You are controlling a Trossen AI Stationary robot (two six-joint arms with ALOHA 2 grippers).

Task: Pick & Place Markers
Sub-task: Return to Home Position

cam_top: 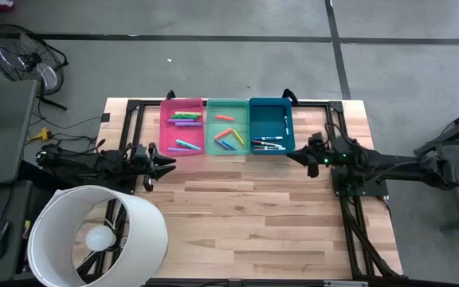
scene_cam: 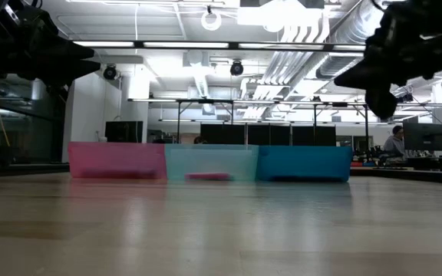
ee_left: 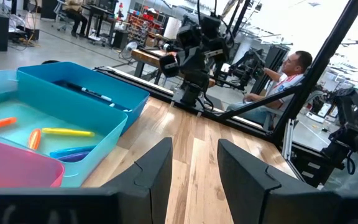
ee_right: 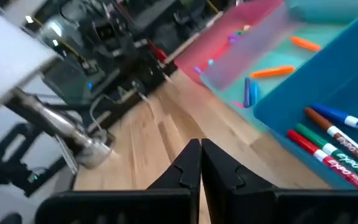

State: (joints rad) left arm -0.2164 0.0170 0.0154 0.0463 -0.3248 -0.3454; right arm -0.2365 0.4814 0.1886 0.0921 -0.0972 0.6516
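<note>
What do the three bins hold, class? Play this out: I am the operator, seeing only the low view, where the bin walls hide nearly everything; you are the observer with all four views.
Observer: From above, the pink bin holds several markers, green and purple among them.
Operator: And the blue bin?
Observer: Most of its markers lie along the wall nearest the open table; the right wrist view shows red, green and blue ones.
Operator: How do the jaws stand?
Observer: The left arm has its jaws apart and empty beside the pink bin; the right arm has its jaws closed on nothing beside the blue bin.
</note>
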